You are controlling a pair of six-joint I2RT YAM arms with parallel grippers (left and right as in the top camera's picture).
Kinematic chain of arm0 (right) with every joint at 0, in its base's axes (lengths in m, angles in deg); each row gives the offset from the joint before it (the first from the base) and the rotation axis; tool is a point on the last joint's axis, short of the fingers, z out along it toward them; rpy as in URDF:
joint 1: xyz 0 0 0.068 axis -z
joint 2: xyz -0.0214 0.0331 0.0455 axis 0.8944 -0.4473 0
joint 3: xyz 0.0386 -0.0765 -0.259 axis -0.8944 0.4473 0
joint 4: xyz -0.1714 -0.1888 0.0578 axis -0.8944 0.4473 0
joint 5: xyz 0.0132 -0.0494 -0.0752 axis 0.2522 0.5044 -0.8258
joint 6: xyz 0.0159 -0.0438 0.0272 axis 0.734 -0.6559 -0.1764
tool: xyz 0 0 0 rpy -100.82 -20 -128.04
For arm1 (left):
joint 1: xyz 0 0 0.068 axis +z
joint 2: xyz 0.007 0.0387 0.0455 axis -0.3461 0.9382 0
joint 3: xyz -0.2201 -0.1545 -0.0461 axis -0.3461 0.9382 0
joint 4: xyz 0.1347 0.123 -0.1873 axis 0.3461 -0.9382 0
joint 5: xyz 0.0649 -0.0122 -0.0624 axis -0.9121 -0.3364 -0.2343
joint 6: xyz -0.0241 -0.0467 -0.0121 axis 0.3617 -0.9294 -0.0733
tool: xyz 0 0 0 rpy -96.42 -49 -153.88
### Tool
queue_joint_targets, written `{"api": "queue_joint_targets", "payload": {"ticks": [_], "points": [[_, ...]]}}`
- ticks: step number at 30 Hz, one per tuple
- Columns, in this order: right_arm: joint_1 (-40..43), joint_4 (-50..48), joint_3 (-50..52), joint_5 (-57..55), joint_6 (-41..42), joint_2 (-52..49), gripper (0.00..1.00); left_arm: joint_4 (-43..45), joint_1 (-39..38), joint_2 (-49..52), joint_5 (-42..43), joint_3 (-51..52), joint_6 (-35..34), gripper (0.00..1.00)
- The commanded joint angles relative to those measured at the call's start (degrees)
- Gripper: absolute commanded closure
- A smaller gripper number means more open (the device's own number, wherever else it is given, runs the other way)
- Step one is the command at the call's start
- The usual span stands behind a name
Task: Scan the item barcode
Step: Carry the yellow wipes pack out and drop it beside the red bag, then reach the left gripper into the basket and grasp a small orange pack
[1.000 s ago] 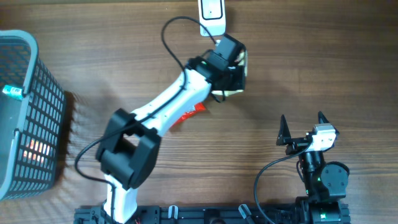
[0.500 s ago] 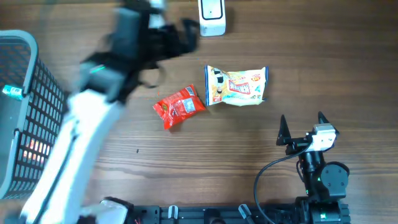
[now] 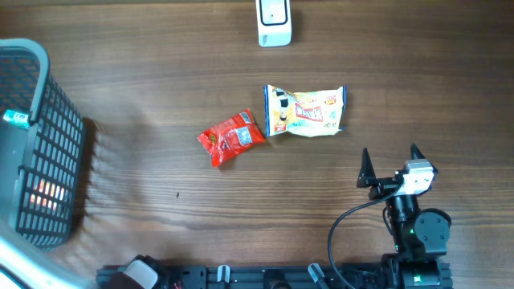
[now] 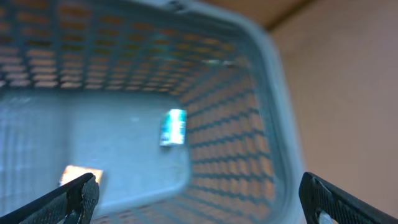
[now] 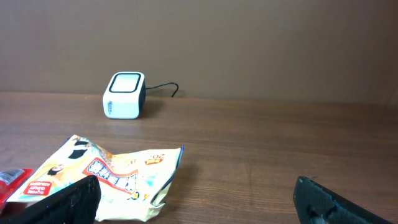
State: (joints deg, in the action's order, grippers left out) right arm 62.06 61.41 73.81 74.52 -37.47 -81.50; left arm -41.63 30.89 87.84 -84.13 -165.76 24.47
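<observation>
Dark wooden desk (image 3: 161, 80) carried a grey plastic mesh basket (image 3: 40, 160) at its left edge; the left hand (image 4: 199, 193) hung over it, wide open and empty. Near the front, the right hand (image 3: 390, 152) was also spread wide, holding nothing. A yellow-and-white snack packet (image 3: 305, 111) lay mid-desk, just beside a red crinkled packet (image 3: 231, 138), with the white boxy scanner (image 3: 274, 22) at the far edge.

On the counter (image 3: 161, 88), a snack bag (image 3: 305, 111) and red packet (image 3: 232, 137) lie ahead-left of the right pincer (image 3: 390, 152), a scanner (image 3: 273, 20) beyond them, a basket (image 3: 36, 144) far left.

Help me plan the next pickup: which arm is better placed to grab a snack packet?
Right. The right end effector, open, sits near the yellow snack packet, facing it and the barcode scanner. The left end effector hangs over the basket, farther away.
</observation>
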Motion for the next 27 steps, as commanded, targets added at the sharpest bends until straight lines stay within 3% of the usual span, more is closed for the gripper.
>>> {"api": "queue_joint_targets", "payload": {"ticks": [1, 9, 19, 21, 27], "points": [[-0.07, -0.15, 0.07, 0.22, -0.57, 0.26, 0.00, -1.07, 1.29, 11.39, -0.76, 0.22, -2.91, 0.00], [-0.07, -0.15, 0.07, 0.22, -0.57, 0.26, 0.00, -10.21, 1.29, 34.47, -5.75, 0.22, -2.45, 0.00], [-0.07, -0.15, 0.07, 0.22, -0.57, 0.26, 0.00, -8.20, 1.27, 40.11, -5.70, 7.10, -0.72, 0.02], [-0.07, -0.15, 0.07, 0.22, -0.55, 0.26, 0.00, -6.54, 1.27, 40.11, -5.70, 8.94, -0.72, 0.15], [-0.07, -0.15, 0.07, 0.22, -0.57, 0.26, 0.00, -8.57, 1.29, 40.06, -5.42, 5.84, -0.72, 0.77]]}}
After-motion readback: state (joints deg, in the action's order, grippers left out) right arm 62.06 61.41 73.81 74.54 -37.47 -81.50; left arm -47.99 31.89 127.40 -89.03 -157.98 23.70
